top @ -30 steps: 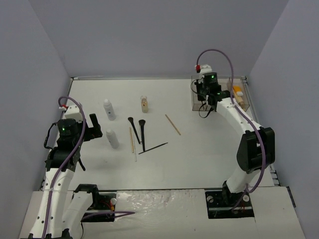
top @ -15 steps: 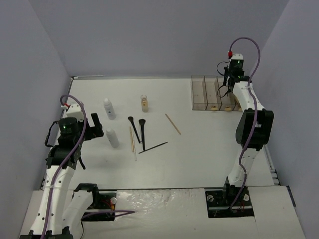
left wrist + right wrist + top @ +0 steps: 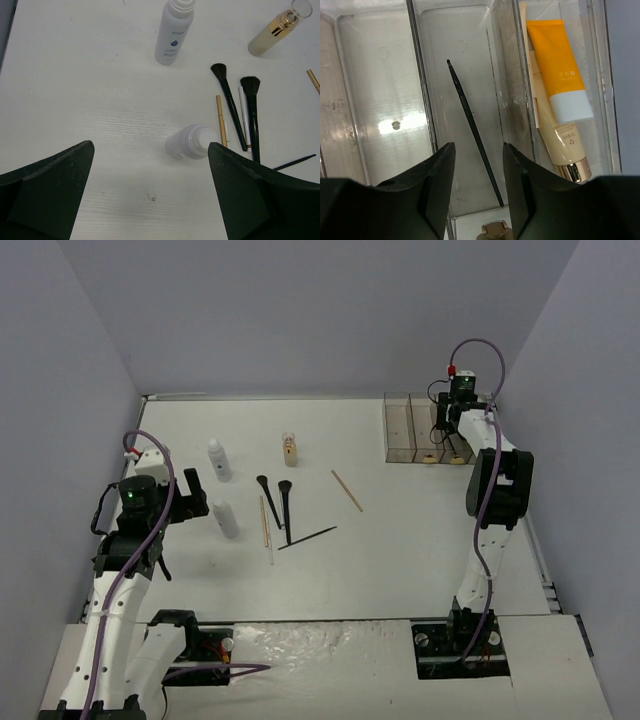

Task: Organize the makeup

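Over the table's (image 3: 400, 560) left side, seen from above, the left claw (image 3: 190, 496) hangs spread wide and empty, just left of a white bottle (image 3: 225, 518). A second bottle (image 3: 218, 460) stands nearer the far edge, and a glass bottle (image 3: 290, 448) stands mid-table. Near the middle lie a pair of brushes (image 3: 285, 502), thin pencils (image 3: 266, 522), a black liner (image 3: 307, 537) and, apart to the right, a gold pencil (image 3: 347, 490). At the far right corner the right claw (image 3: 443, 428) hangs over the box (image 3: 398, 430); its jaws cannot be read from here.

From the left wrist, the left claw (image 3: 150, 200) is wide with only bare table between its jaws. The white bottle (image 3: 192, 142) stands just ahead, with the brushes (image 3: 251, 112) and pencils (image 3: 220, 117) to its right.

From the right wrist, the right claw (image 3: 479, 195) is partly apart and grips nothing. Below it, inside the box (image 3: 415, 75), a thin black stick (image 3: 470, 125) lies slanted in one compartment. An orange tube (image 3: 555, 60) lies on a beige tube (image 3: 555, 145) in the next compartment to the right.
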`<state>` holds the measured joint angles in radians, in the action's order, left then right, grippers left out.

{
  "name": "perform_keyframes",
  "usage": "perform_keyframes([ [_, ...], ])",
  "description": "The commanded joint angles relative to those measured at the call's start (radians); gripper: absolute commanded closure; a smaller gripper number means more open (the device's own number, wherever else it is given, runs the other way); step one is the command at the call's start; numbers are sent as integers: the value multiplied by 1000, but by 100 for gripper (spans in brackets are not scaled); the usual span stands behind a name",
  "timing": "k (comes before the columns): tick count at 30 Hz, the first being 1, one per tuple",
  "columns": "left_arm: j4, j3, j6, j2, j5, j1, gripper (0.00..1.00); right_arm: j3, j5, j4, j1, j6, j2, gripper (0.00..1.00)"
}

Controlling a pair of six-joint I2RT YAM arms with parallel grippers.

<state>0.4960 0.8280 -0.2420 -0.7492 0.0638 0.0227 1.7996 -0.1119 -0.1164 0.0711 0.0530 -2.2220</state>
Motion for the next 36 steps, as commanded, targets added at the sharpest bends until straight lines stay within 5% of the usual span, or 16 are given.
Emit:
perform_keyframes([
  [1, -51, 55, 12, 3, 17, -9, 3, -54, -38, 43, -16, -109, 215, 50],
  [5, -54, 52, 9, 13, 27, -10, 3, -229, -99, 44, -116, -267, 418, 49],
  [14, -61, 45, 2, 25, 19, -15, 3, -722, -422, 47, -625, -786, 726, 43],
  [19, -59, 45, 0, 25, 8, -17, 3, -789, -547, 13, -883, -1008, 663, 42],
  [24, -57, 43, -2, 27, -3, -18, 3, -657, -630, -101, -1093, -1194, 481, 46],
  [36, -54, 43, -2, 37, -12, -18, 3, -574, -614, -166, -1208, -1378, 278, 55],
])
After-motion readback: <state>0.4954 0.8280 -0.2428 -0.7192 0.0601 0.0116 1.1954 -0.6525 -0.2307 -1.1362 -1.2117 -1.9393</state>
